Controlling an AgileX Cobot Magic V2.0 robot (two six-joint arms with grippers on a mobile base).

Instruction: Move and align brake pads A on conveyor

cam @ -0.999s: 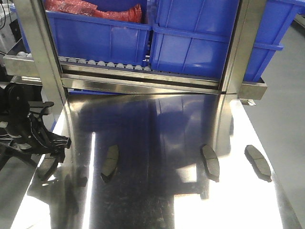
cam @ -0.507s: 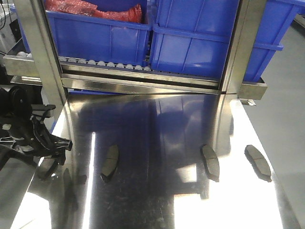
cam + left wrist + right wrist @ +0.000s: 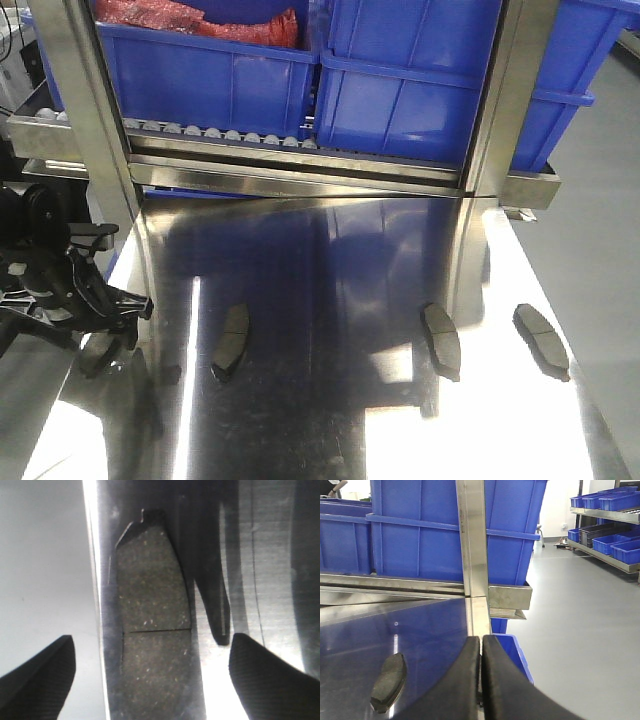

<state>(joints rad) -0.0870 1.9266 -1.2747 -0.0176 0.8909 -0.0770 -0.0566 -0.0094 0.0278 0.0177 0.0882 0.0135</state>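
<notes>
Left gripper (image 3: 152, 677) spread wide, nothing held, black fingertips (image 3: 270, 680) either side of the first pad (image 3: 155, 630): one tip out past the table's left edge over grey floor, one over the steel. Pad beneath and between them, friction face up, thin groove across, lengthwise hard along the left edge of the table (image 3: 260, 555); touching the tips or not, impossible to tell. Right gripper (image 3: 481, 680) closed, fingers pressed flat together with only a hairline seam, nothing between, well above the table's right edge, in line with a steel post (image 3: 472, 540). Just left of it on the table, one of the pads (image 3: 389, 680), which of the four not certain. Across the table's middle, seen from the front: second pad (image 3: 232, 340) left of centre, third pad (image 3: 441, 340) right of centre, fourth pad (image 3: 541, 340) near the right edge, all flat, roughly lengthwise front to back, well apart, about in one row with the first. Behind the table's far edge, a roller rack (image 3: 220, 135) with blue bins (image 3: 400, 90), red material (image 3: 190, 20) in the left one.
</notes>
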